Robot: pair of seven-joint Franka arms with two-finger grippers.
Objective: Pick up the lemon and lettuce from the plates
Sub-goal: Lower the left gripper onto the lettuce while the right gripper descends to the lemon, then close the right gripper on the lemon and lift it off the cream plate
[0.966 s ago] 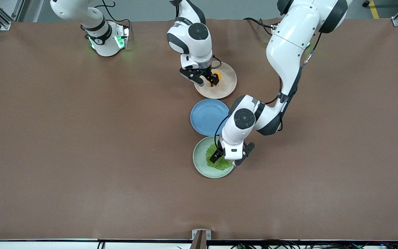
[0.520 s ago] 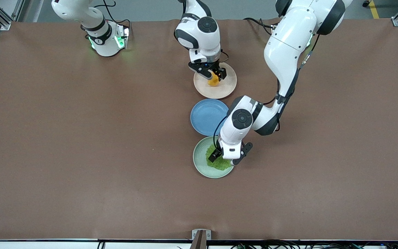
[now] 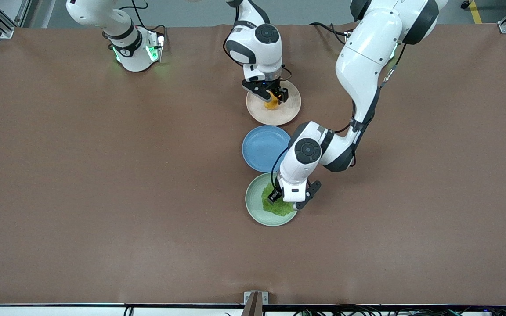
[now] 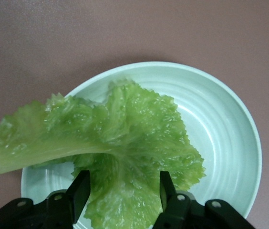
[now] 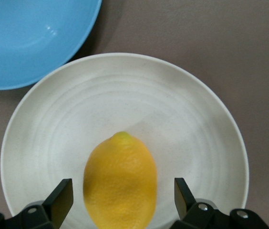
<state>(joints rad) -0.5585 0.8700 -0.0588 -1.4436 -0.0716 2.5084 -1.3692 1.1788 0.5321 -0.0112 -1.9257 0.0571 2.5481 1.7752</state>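
The orange-yellow lemon [image 3: 271, 103] lies on the beige-pink plate [image 3: 289, 110]. My right gripper [image 3: 272, 95] is open and low over it; in the right wrist view the lemon [image 5: 120, 183] sits between the spread fingers on the plate [image 5: 201, 129]. The crinkly green lettuce [image 3: 279, 207] lies on the mint green plate [image 3: 253, 206]. My left gripper [image 3: 286, 199] is open, down over the leaf. In the left wrist view the lettuce [image 4: 125, 143] lies between the fingers on the plate [image 4: 225, 133], its pale stem end reaching over the rim.
An empty blue plate [image 3: 265, 148] lies between the two plates; its edge shows in the right wrist view [image 5: 29, 38]. Brown table cover [image 3: 103, 197] stretches all round. The right arm's base [image 3: 134, 48] stands at the table's edge.
My right gripper has shifted over the beige-pink plate and now straddles the lemon. My left gripper has settled slightly lower over the lettuce.
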